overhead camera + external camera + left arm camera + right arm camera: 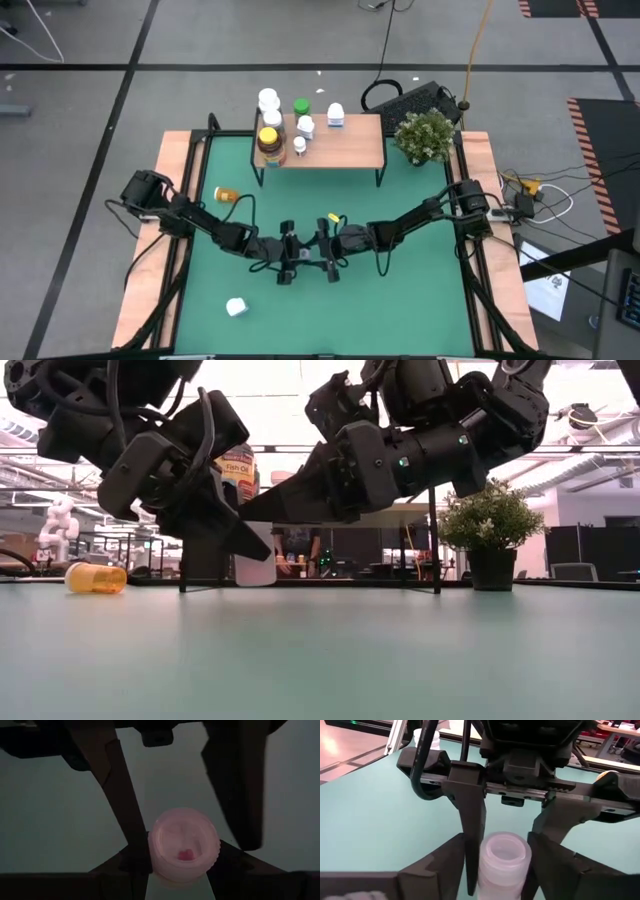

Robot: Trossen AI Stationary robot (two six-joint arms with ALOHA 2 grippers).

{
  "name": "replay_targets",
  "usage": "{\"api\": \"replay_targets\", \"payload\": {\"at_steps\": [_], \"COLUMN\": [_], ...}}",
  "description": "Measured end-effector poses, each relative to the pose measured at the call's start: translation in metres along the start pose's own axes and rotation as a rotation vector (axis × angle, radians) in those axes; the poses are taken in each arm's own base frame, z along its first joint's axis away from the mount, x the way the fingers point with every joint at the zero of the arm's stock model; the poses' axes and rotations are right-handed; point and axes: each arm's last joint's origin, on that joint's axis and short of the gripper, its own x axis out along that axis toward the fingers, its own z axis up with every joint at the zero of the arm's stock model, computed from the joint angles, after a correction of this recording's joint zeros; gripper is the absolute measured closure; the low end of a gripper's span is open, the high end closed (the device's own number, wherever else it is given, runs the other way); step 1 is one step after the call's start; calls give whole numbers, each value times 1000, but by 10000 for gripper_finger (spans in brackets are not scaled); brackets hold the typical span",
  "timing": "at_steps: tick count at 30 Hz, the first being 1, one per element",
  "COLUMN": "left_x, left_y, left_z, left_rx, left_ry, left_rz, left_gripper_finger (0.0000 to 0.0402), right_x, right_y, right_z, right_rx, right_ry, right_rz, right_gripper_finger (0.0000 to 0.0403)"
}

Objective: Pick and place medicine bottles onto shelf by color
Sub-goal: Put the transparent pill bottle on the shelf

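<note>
A small white bottle [502,860] is held upright in the air above the table's middle, its round top [184,845] facing up. My left gripper [182,850] [292,258] slants in from the left. My right gripper [497,837] [326,258] slants in from the right. Only the right is open, with fingers on either side of the bottle. In the high view it shows between the grippers. In the low view the bottle [255,560] shows between the fingertips. The wooden shelf [350,145] stands at the far edge with several bottles [272,120] on its left part. My left gripper holds the bottle between both its fingers, which slant down from the left. My right gripper touches the opposite side [524,860] with one finger [540,855], slanting down from the right. That finger [135,835] also meets the cap's rim [153,845]. The bottle's base does not rest on the table.
An orange bottle [227,194] lies on its side left of the arms, and a white bottle [236,307] lies near the front left. A small yellow thing [333,217] sits just beyond the grippers. A potted plant [425,135] stands at the far right corner.
</note>
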Motion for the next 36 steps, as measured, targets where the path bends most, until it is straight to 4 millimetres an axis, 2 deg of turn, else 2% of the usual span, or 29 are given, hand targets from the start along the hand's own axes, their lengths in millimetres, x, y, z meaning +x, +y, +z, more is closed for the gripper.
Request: {"api": "replay_targets", "payload": {"at_steps": [6,9,15,20,23,28,34,36], "left_x": [0,0,0,0,0,-1,-1,-1], "left_y": [-2,-2,-2,-1,0,1,1,1], "left_z": [0,0,0,0,-1,-2,-4,-5], "left_rx": [6,10,-11,-114,-157,-213,-236,-236], "left_ry": [-4,-4,-5,-3,8,29,47,57], "left_rz": [-7,-7,-7,-4,8,30,34,37], "left_gripper_finger": [238,238,238,231,209,150,80,65], "right_x": [0,0,0,-1,-4,-14,-31,-41], "right_y": [-1,-1,-2,-2,-2,-3,-13,-21], "right_z": [-1,-1,-2,0,3,8,34,49], "right_rx": [-1,-1,-1,8,9,-2,-52,-92], "right_ry": [6,9,17,15,28,111,83,52], "right_rz": [-1,-1,-3,-2,3,9,-11,-43], "right_gripper_finger": [253,270,262,260,262,260,260,260]}}
